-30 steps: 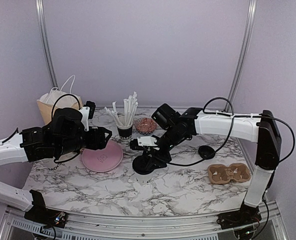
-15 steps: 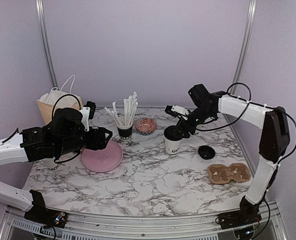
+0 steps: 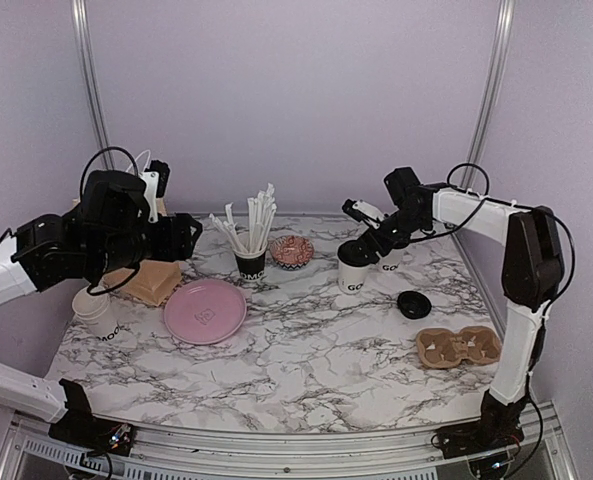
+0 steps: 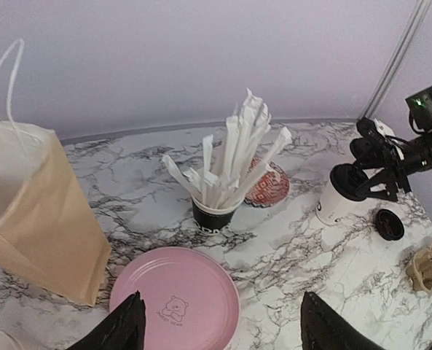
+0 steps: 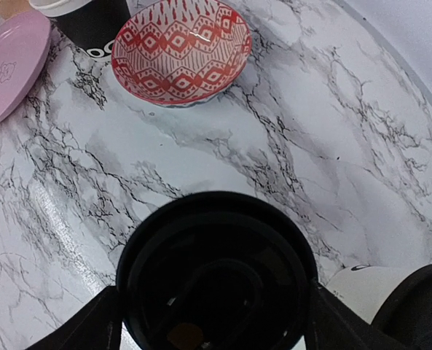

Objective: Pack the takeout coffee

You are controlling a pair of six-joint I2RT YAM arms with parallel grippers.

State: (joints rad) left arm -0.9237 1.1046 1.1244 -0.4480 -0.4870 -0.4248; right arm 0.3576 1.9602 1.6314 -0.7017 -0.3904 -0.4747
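The takeout coffee point(image 3: 353, 276), a white cup with black lettering, stands at the back right of the marble table under a black lid point(image 5: 216, 270). My right gripper point(image 3: 359, 250) comes down on it from above. In the right wrist view its fingers point(image 5: 95, 324) are on both sides of the lid rim, and it is opening to let go of the cup. My left gripper point(image 4: 223, 332) hangs open and empty above the pink plate point(image 4: 175, 302), beside the brown paper bag point(image 4: 37, 219). From there the coffee point(image 4: 331, 210) shows far right.
A black cup of white straws point(image 3: 251, 258) and a red patterned bowl point(image 3: 292, 251) stand at the back middle. A loose black lid point(image 3: 413, 303) and a cardboard cup carrier point(image 3: 459, 347) lie at the right. Stacked white cups point(image 3: 97, 314) stand at the left.
My right gripper has carried the lidded cup from the front middle to the back right. My left arm has lifted and swung back toward the bag.
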